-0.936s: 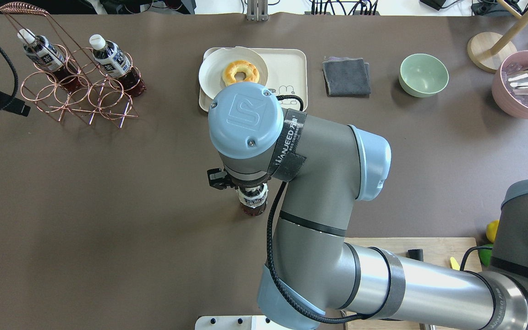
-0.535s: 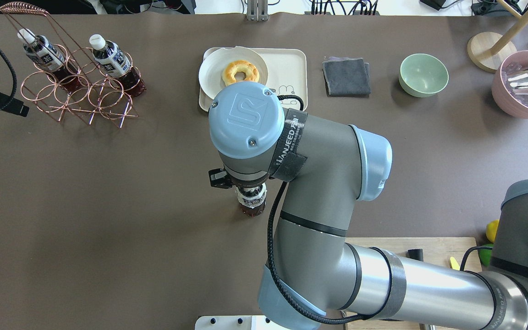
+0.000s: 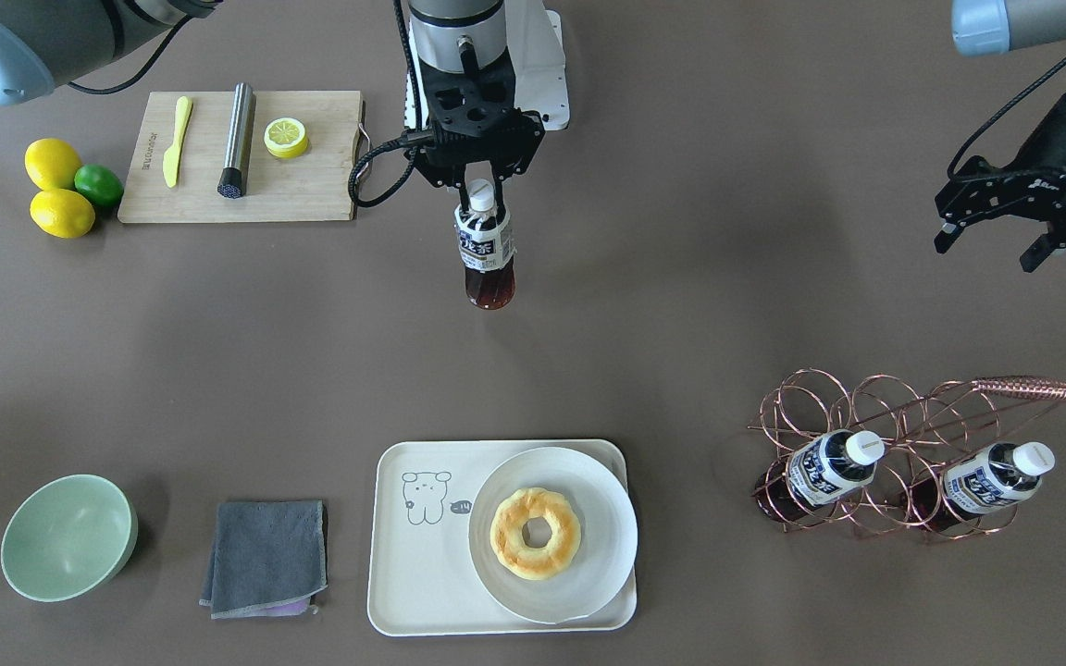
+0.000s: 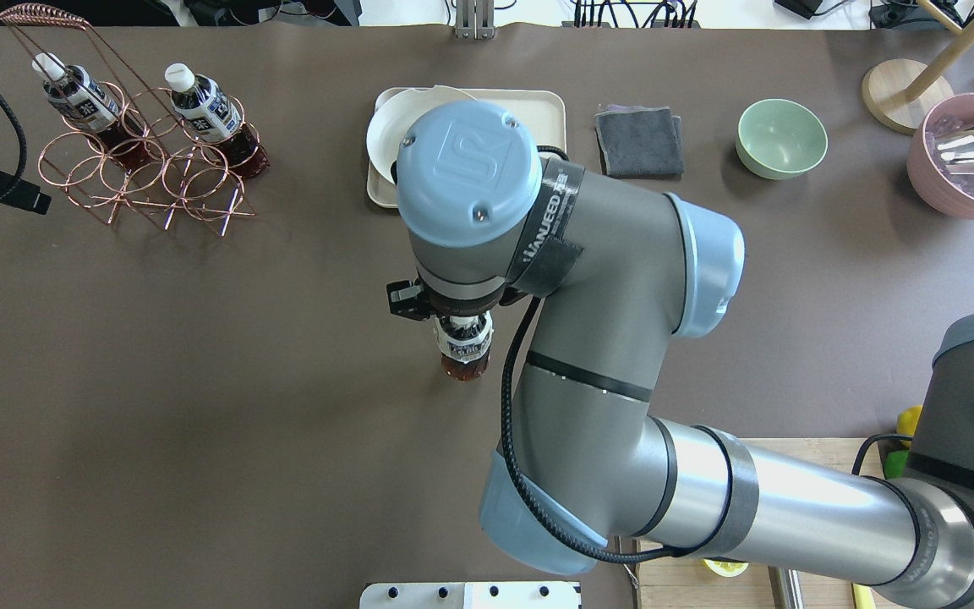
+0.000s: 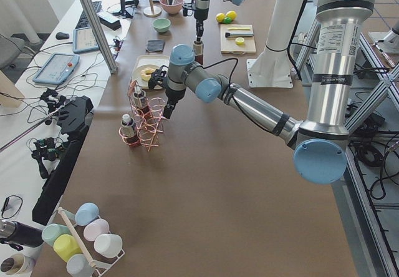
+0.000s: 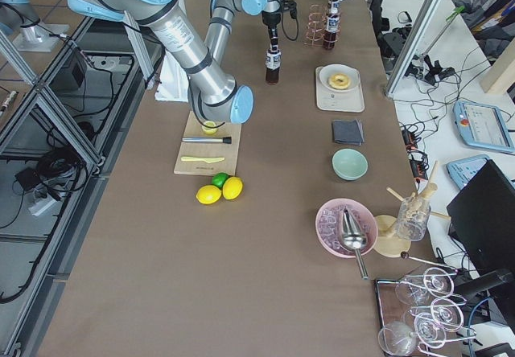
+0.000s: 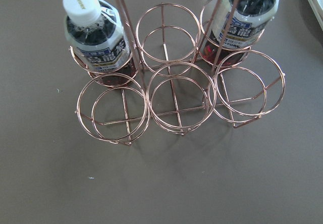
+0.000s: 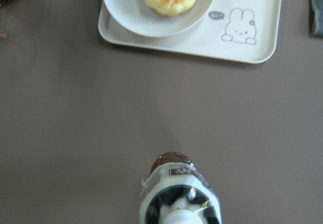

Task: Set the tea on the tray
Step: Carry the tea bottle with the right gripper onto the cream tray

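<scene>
My right gripper (image 3: 480,188) is shut on the white cap of a tea bottle (image 3: 485,250) and holds it upright over the middle of the table. The bottle also shows below the wrist in the overhead view (image 4: 463,348) and at the bottom of the right wrist view (image 8: 179,199). The cream tray (image 3: 422,564) with the rabbit drawing lies farther out, and its right half carries a white plate (image 3: 609,504) with a donut (image 3: 536,534). Two more tea bottles (image 3: 834,462) (image 3: 996,476) stand in a copper wire rack (image 3: 866,407). My left gripper (image 3: 996,242) is open and empty, beyond the rack.
A wooden cutting board (image 3: 311,194) with a lemon slice, a yellow knife and a steel cylinder lies near the robot base. Lemons and a lime (image 3: 97,183) lie beside it. A grey cloth (image 3: 265,555) and a green bowl (image 3: 66,536) lie beside the tray.
My right arm has moved away from the base toward the tray, carrying the bottle with it. Its wrist now hides the donut in the overhead view. The left arm has barely moved.
</scene>
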`<state>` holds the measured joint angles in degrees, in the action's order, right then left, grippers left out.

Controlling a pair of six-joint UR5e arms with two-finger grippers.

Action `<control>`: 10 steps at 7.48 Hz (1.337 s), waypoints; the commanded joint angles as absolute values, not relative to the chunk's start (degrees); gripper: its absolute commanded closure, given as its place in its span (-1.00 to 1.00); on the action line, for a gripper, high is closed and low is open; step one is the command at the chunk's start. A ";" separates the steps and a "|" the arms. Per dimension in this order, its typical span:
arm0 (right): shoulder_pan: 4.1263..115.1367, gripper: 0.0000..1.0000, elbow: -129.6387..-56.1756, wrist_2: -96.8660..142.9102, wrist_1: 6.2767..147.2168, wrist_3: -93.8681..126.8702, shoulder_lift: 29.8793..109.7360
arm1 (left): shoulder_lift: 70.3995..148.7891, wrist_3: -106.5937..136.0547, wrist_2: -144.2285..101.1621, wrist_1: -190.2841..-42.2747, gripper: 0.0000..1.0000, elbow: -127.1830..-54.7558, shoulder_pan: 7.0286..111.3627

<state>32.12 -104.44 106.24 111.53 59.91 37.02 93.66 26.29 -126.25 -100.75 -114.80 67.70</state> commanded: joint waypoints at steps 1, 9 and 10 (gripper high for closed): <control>41.11 1.00 -98.48 110.38 110.84 56.45 34.47 | 88.10 16.67 -133.92 -100.55 -0.95 -115.14 77.83; 50.45 1.00 -67.42 113.47 90.79 52.38 27.86 | 79.37 8.35 -136.67 -103.80 -0.95 -115.49 86.21; 50.45 1.00 -66.72 113.47 90.18 52.21 27.86 | 79.37 8.35 -136.67 -103.80 -0.95 -115.49 86.31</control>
